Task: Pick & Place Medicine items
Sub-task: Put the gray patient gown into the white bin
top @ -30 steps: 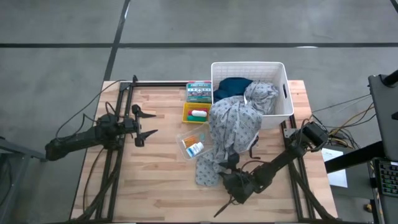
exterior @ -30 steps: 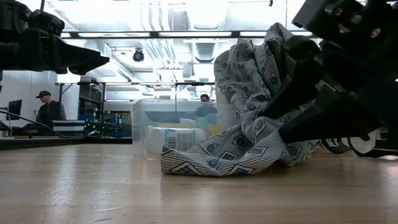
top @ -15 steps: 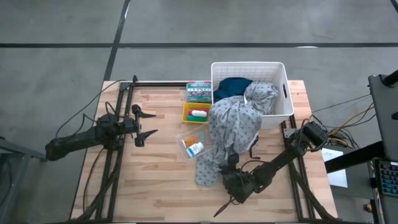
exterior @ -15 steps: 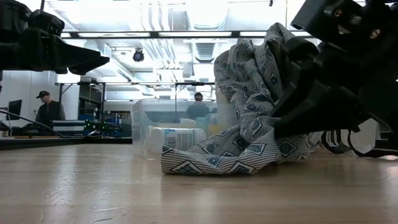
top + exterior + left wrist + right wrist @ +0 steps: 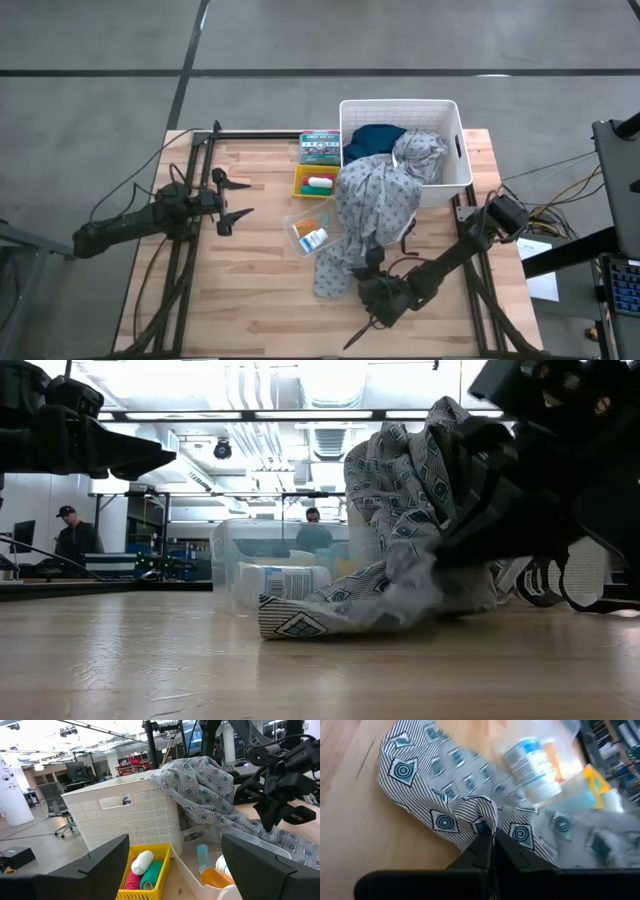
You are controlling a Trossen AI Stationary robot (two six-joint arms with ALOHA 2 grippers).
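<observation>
Gripping grey cloth (image 5: pixel 372 205) beside clear tray (image 5: pixel 303 222)

Left half of table (image 5: pixel 260 300): bare wood, open to passage from the near edge up to the left gripper (image 5: pixel 243 197), which hung there with fingers spread.
Clear tray (image 5: pixel 312 235): open on its left side; right side overlapped by the grey patterned cloth (image 5: pixel 372 210).
Yellow bin (image 5: pixel 316 181): open from above; hemmed in by the white basket (image 5: pixel 455 150) on the right.
Cloth: draped from basket rim down to the tabletop, blocking the centre-right.
Right gripper (image 5: pixel 491 851): pinched closed on a cloth fold, filling the near-right approach.
Green box (image 5: pixel 319 147): against the far edge, beside the basket.
</observation>
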